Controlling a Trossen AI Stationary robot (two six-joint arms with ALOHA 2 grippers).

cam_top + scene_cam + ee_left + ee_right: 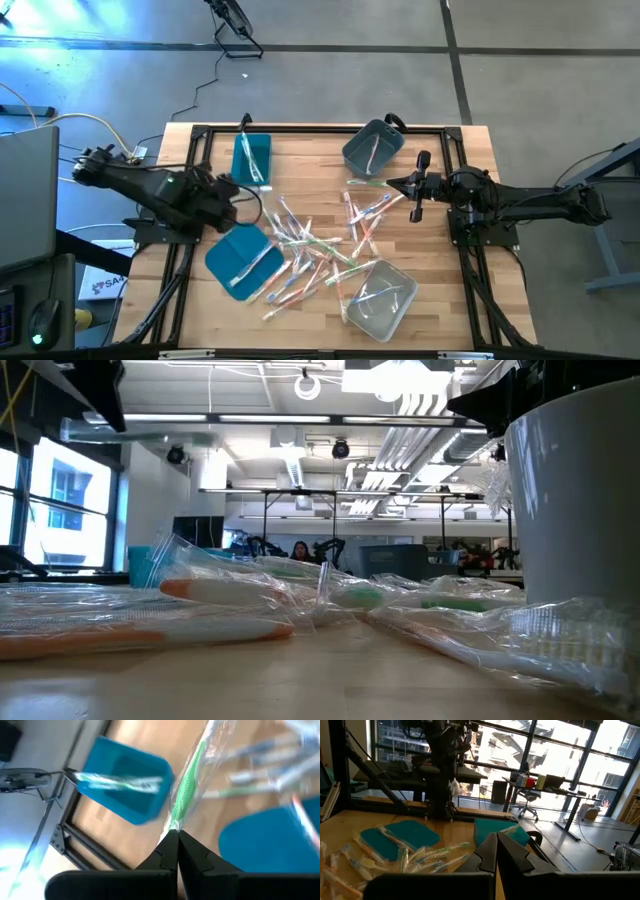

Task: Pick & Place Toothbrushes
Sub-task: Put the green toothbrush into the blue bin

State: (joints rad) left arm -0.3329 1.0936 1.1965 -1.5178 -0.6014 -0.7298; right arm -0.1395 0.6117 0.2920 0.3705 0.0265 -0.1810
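High view: wooden slatted bench [310, 150] carries a scattered pile of wrapped, pale toothbrushes [320, 250] at its centre. Left end effector [176, 840] is clamped on 1 green wrapped toothbrush [186, 790] above the bench. Right end effector [392, 184] hovers closed and empty.

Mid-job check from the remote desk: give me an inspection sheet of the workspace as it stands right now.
Surface: wooden table, black frame around it.
Job's things: wrapped toothbrushes heaped mid-table; some already in the teal bin, grey bin and clear bin.
Clutter: flat teal lid beside the pile.
Grippers: left gripper shut on a green toothbrush, held between teal bin and lid; right gripper shut, empty, near the grey bin.
Cables: loose leads run off the table's left side; black cable on the floor beyond.
Surroundings: concrete floor; office with desks and a person far behind.
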